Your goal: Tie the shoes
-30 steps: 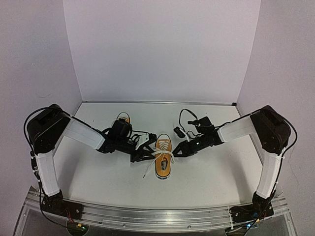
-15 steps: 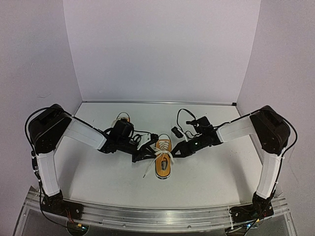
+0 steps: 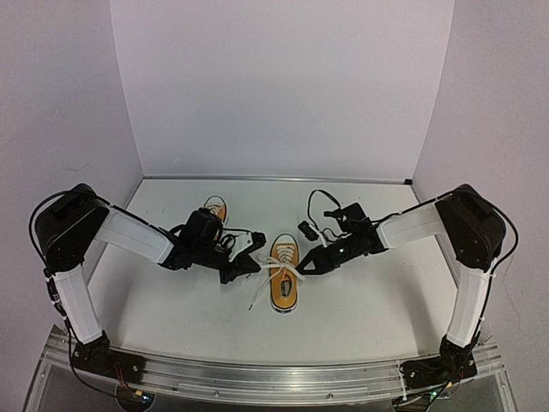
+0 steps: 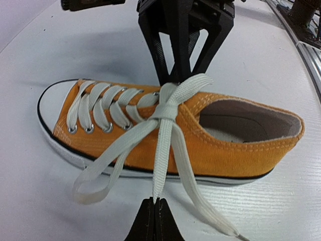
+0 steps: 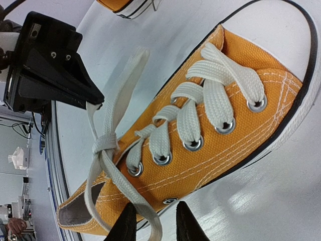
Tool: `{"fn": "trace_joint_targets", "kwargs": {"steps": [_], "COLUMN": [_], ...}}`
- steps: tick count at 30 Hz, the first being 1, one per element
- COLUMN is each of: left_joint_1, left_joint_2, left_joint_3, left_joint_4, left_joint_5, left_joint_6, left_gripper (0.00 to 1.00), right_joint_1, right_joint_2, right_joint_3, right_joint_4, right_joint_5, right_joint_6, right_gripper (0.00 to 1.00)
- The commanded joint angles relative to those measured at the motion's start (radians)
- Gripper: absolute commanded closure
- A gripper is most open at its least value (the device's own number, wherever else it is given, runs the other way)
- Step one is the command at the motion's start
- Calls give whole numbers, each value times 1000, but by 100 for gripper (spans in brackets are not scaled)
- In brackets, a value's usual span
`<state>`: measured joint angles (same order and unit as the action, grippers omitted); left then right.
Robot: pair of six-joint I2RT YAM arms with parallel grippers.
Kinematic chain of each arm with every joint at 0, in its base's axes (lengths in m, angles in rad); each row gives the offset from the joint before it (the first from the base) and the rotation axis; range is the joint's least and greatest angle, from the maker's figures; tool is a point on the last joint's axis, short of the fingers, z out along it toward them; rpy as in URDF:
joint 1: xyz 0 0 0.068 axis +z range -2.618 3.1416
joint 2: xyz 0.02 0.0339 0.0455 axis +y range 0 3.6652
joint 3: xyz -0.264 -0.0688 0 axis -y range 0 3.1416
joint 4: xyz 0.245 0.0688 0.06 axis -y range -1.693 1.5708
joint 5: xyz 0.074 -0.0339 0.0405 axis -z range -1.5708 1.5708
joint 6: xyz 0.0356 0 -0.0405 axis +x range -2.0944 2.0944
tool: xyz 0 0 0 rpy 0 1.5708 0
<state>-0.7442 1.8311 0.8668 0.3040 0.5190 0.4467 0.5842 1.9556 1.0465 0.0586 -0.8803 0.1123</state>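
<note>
Shoe (image 3: 285, 279): centre of tabletop (image 3: 369, 313), toe pointing away from the bases, midway between both arms.
Left fingers (image 4: 148, 221): clamped shut on lace (image 4: 163, 150), left of the shoe.
Right fingers (image 5: 126, 226): part-open, straddling the opposite strand.
Pull axis: crosswise.

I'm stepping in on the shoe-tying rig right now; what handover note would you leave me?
Left end effector: shut on a lace strand below the knot.
Right end effector: open, straddling the other strand.
Front shoe lies between the end effectors; second shoe behind the left arm.
Done: knot formed, one loose loop.
Left: finish this bow; second shoe's laces unseen.
</note>
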Motion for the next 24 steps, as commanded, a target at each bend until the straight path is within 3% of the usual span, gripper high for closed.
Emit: {"fn": "trace_joint_targets", "kwargs": {"steps": [1,8,11,14,24], "left_joint_1": [16,15,14,14,33], "left_joint_2": [-83,-89,-99,-122,-25], "left_joint_3": [-46,-46,-36,-49,43], "left_joint_4": [-49,-164,-185,-118,-14], "left_joint_5": [-64,-110,-118,-134,-251], "left_joint_6": [6,79,85,69,78], "left_gripper": [100,99,74,57,40], "right_joint_1": [6,6,7,6,6], "right_joint_2": [9,1,-24,-56,-106], "right_joint_3": [31,36,36,32,57], "right_joint_4": [12,4,-16,-28,-85], "right_joint_5": [7,-8,-1,22,141], "right_joint_6": [-8,-7,-9,-4,24], "right_gripper": [76,87,98,100,100]}}
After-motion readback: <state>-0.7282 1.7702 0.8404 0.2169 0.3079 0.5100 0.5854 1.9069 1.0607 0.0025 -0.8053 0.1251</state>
